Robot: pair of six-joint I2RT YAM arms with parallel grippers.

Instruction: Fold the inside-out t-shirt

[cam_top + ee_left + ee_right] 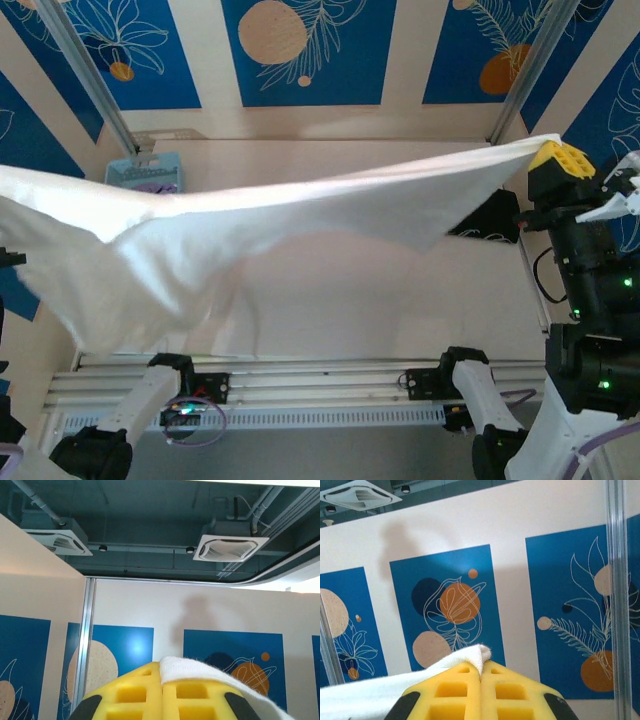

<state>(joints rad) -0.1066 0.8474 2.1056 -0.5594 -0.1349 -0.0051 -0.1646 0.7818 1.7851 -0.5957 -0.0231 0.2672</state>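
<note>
Right pincer [481, 669]: yellow fingers pressed together, pinching white fold of inside-out t-shirt [300, 225]; raised above right edge of tabletop [380, 300]. Left pincer [161, 672]: fingers likewise pressed together on shirt edge, cloth draping off over one finger. Shirt hangs stretched between both pincers, spanning tabletop from left edge to right edge, bulk sagging toward near left corner; cannot tell whether lowest fold touches tabletop. Blue basket [145, 172] at far left corner, just behind cloth. Black garment [490, 215] by right edge, under raised hem.
</note>
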